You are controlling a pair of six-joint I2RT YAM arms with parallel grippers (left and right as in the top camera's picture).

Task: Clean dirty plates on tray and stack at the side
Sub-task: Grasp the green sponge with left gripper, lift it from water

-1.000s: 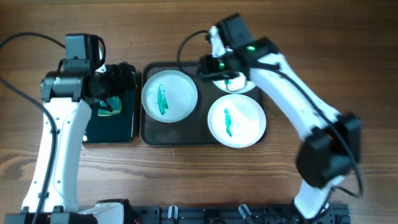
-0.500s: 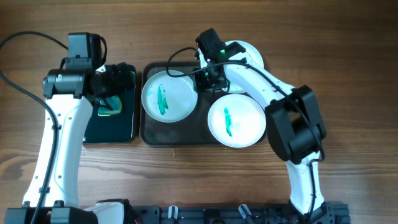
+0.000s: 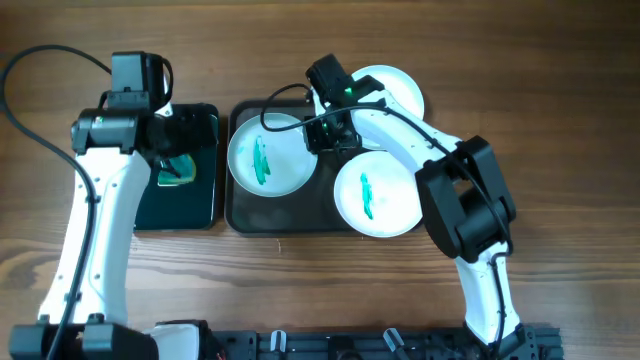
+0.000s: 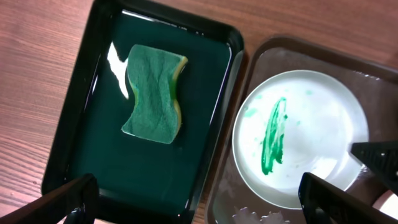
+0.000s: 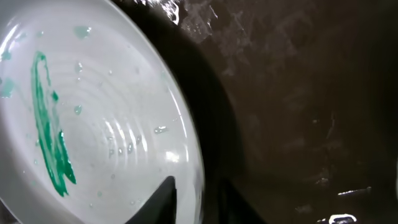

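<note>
Right gripper (image 3: pixel 330 135) has come down in the last second. It was higher up; now it's low at the right rim of the left plate (image 3: pixel 262 155). Its wrist view shows the jaws apart, one finger over the plate and one over the big tray (image 3: pixel 300 215), with the rim between them. Not clamped yet.

Far-right plate is still partly covered by the right arm. It sits across the tray's far-right corner, partly out over the table. Can't tell from here whether any smear is left on it.

Left plate and near-right plate (image 3: pixel 380 195) both lie in the tray, each with a clear green streak.

Left gripper (image 4: pixel 196 186) hovers wide open above the small black tray (image 4: pixel 81 143), holding nothing. Sponge (image 4: pixel 153 93) lies flat in that tray.

My read: the right arm is going for the left plate, probably to pin it or lift it by the rim. Nothing is stacked at the side yet, so it's early days. The left arm needs the sponge next.
</note>
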